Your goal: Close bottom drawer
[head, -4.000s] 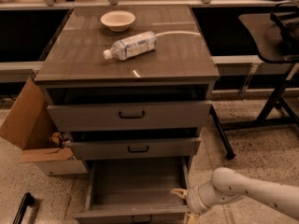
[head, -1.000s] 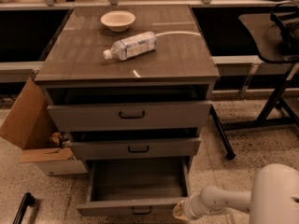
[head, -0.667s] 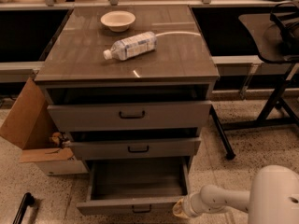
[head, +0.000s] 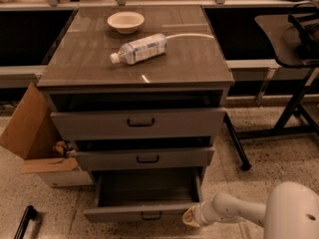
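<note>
Resting gripper at bottom drawer front (pulled out) | bottle label unreadable

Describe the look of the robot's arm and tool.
The arm is smooth, glossy white: a bulky rounded shell at the lower right narrowing to a slim tube with a ringed collar. No cables or markings show. The tool is a stubby cream-tan tip, beside the bottom drawer's right front corner.

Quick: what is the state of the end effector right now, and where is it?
End effector: closed; it is low, beside the right end of the front panel of the pulled-out bottom drawer.
</note>
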### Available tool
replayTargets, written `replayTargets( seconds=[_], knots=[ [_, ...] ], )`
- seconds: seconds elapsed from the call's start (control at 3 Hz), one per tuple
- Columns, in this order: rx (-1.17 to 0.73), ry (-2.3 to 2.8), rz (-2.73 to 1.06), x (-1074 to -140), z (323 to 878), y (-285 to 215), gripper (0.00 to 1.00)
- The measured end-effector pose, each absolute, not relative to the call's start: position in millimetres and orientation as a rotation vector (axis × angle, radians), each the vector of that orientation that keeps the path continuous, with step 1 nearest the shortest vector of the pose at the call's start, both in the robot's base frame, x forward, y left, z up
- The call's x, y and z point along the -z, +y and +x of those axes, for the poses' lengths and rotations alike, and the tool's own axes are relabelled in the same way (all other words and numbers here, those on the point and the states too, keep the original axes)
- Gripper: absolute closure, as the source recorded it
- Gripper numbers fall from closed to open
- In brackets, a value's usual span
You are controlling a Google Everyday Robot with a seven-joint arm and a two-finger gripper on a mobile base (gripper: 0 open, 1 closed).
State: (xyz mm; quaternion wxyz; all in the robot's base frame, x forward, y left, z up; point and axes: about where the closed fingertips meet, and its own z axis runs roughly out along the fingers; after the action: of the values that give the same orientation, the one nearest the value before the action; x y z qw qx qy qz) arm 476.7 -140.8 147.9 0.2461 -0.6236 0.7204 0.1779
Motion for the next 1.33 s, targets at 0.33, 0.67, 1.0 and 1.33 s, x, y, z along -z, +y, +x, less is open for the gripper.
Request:
replayTargets(
  seconds=[0.33,0.67,1.0,1.33],
  knots=[
    [-0.495,1.953,-1.681,-145,483,-138,1.00],
    [-0.504,1.934,-1.644,-145,497,-139,1.00],
    [-0.612,1.848,-1.515,-144,519,-124,1.00],
    [-0.660,1.796,-1.448,-149,540,-122,1.00]
  ],
)
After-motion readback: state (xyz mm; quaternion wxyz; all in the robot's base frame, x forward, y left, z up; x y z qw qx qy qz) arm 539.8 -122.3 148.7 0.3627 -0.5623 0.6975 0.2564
